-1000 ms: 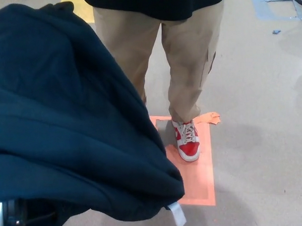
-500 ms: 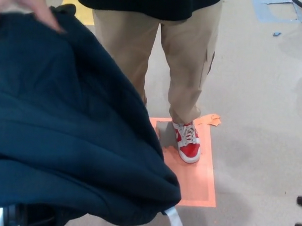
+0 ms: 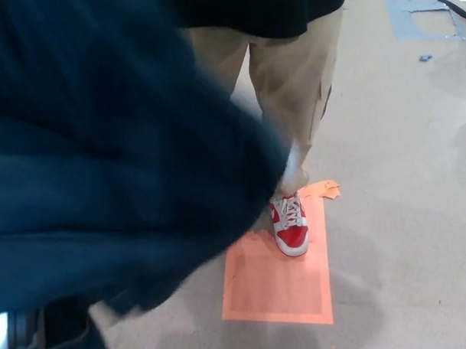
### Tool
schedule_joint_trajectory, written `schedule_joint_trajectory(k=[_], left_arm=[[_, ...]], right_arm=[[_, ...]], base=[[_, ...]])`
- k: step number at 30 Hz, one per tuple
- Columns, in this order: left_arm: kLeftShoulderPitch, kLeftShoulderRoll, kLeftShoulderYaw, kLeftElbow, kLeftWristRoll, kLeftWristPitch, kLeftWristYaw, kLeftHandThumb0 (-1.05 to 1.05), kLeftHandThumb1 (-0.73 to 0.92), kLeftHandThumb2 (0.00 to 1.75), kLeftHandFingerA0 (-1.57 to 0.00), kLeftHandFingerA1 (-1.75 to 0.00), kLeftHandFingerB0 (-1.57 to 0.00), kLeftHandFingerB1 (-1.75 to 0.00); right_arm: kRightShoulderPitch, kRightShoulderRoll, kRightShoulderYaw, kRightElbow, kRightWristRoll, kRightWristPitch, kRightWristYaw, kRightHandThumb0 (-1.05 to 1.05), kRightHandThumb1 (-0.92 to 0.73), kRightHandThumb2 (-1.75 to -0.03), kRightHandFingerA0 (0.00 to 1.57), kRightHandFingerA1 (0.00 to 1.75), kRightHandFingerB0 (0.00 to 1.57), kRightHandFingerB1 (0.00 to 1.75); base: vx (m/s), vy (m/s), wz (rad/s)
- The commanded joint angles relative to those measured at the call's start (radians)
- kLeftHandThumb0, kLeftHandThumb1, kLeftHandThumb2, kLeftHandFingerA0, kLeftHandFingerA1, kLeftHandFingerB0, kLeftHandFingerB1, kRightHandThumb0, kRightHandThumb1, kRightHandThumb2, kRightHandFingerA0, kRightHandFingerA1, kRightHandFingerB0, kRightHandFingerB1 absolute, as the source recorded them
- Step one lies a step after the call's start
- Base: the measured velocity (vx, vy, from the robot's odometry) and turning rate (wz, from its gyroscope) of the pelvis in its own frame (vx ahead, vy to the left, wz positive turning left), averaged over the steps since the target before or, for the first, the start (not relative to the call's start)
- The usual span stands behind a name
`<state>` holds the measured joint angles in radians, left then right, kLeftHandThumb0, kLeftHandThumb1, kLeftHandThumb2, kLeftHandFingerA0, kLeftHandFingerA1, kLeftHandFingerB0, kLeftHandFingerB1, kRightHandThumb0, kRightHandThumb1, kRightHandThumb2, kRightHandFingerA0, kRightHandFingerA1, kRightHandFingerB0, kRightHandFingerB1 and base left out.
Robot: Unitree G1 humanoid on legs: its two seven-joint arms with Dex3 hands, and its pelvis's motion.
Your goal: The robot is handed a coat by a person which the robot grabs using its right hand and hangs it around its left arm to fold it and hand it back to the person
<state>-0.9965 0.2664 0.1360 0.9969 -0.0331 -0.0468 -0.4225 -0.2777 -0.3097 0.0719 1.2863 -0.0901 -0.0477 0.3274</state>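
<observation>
The dark navy coat [image 3: 102,148] fills the left and upper part of the head view and is blurred by motion. It lies over my left arm, of which only a black part [image 3: 28,342] shows at the bottom left under the cloth. My left hand is hidden beneath the coat. My right hand does not show. The person stands right in front of me in tan trousers [image 3: 299,88] and a red and white shoe [image 3: 290,226]. The coat covers their other leg.
An orange mat [image 3: 279,284] lies on the grey floor under the person's shoe. A torn orange scrap [image 3: 323,190] sits at its far corner. Blue tape patches [image 3: 419,15] mark the floor at the top right.
The coat has swept up and to the right, uncovering the mat's left side and hiding the person's other leg. The person's hand on its top edge and a dark robot part at bottom right are gone.
</observation>
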Motion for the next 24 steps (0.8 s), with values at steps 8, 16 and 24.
schedule_joint_trajectory(k=[8, 16, 24], left_arm=[[0.054, 0.001, -0.002, -0.041, -0.029, 0.001, -0.015, -0.87, 0.71, 1.03, -0.09, -0.25, -0.09, -0.24], [0.111, 0.002, -0.044, -0.080, -0.004, -0.033, -0.017, -0.84, 0.72, 1.04, -0.01, -0.19, -0.07, -0.24], [0.217, -0.018, -0.062, -0.133, -0.019, -0.042, -0.033, -0.77, 0.66, 1.00, -0.02, -0.37, -0.06, -0.40]], right_arm=[[0.018, -0.017, 0.093, 0.030, -0.116, -0.013, -0.127, -0.88, -0.81, -1.15, 0.00, 0.10, 0.00, 0.11], [0.018, -0.020, 0.091, 0.031, -0.119, -0.046, -0.104, -0.90, -0.82, -1.16, 0.00, 0.08, 0.03, 0.14], [0.018, -0.014, 0.076, 0.028, -0.118, -0.030, -0.114, -0.90, -0.83, -1.16, 0.00, 0.08, 0.00, 0.10]], base=[[0.00, 0.000, 0.00], [0.00, 0.000, 0.00], [0.00, 0.000, 0.00]])
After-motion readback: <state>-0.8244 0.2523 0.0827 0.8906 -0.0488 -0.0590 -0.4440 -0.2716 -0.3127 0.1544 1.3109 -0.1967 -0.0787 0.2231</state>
